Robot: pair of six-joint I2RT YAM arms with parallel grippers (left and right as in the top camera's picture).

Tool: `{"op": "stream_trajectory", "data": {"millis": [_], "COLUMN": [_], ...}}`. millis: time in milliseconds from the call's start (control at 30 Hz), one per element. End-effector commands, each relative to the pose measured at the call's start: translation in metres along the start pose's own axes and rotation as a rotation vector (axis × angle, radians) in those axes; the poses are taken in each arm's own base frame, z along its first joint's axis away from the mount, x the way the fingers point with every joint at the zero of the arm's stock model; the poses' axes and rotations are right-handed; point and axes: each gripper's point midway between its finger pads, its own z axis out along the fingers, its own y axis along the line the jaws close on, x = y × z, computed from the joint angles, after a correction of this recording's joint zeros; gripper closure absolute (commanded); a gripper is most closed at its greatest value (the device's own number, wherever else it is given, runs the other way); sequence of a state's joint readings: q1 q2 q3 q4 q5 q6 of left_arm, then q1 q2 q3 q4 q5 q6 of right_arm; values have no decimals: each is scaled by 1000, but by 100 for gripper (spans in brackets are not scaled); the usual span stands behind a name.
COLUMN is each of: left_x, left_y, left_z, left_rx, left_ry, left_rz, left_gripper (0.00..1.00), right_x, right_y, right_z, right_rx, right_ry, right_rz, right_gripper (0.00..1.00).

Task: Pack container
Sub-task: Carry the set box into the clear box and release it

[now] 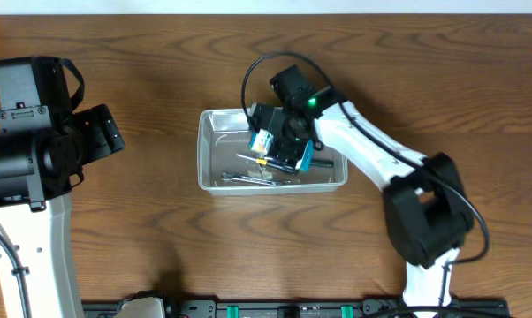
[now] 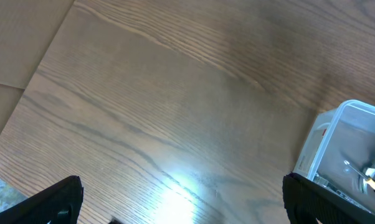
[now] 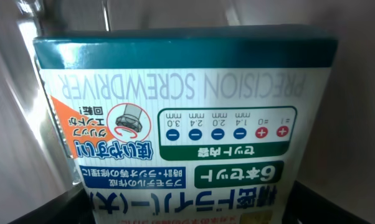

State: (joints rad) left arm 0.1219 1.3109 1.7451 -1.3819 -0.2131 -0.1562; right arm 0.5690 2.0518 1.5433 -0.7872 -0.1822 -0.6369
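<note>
The clear plastic container (image 1: pixel 215 124) sits mid-table with several metal hand tools (image 1: pixel 248 177) inside. My right gripper (image 1: pixel 284 146) is over the container, opening around a blue-and-white precision screwdriver box (image 1: pixel 264 141), which fills the right wrist view (image 3: pixel 187 118). My left gripper (image 2: pixel 181 205) is open and empty, above bare table far left of the container; a corner of the container (image 2: pixel 337 143) shows at that view's right edge.
The brown wooden table (image 1: pixel 160 53) surrounds the container. The left arm's base (image 1: pixel 188 308) stands at the left edge. The right arm (image 1: pixel 425 212) reaches in from the lower right.
</note>
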Motion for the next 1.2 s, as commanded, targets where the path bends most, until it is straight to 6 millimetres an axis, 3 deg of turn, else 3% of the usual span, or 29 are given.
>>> {"op": "stream_trajectory", "data": {"millis": [0,133,200,333,400,500,633,800,867,933,1033,1167], "left_x": [3,5,6,7,9,10,-17,-89,-104,-104,-87,-71], "left_y": [1,1,0,-6,-20,-40,-52,-72,-77,-78,-76,-77], "left_z": [3,5,5,4,2,-3,-14,-32,-34,-31,-31,-55], "left_rx": [-8,-10,-8,7,69,141,148,197,207,200,198,228], "left_ry": [15,22,28,26,28,8,-138,-429,-479,-474,-426,-465], "left_rz": [11,13,36,77,144,237,241,162,147,173,220,238], "left_gripper": [4,3,3,3,3,3,2,2,2,2,2,2], "right_x": [-5,-8,-14,-35,-37,-14,12,48,62,79,104,136], "right_y": [3,2,-1,-27,-64,-124,-150,-178,-181,-181,-174,-160], "right_z": [1,-5,-16,-71,-117,-197,-261,-312,-324,-333,-347,-373], "right_rx": [-27,-18,2,139,328,657,751,865,892,900,865,882], "right_ry": [-23,-34,-54,-138,-185,-272,-396,-467,-464,-467,-481,-501], "right_rz": [-22,-2,20,94,203,494,603,686,715,775,849,919], "right_gripper": [18,6,5,1,1,1,1,1,1,1,1,1]}}
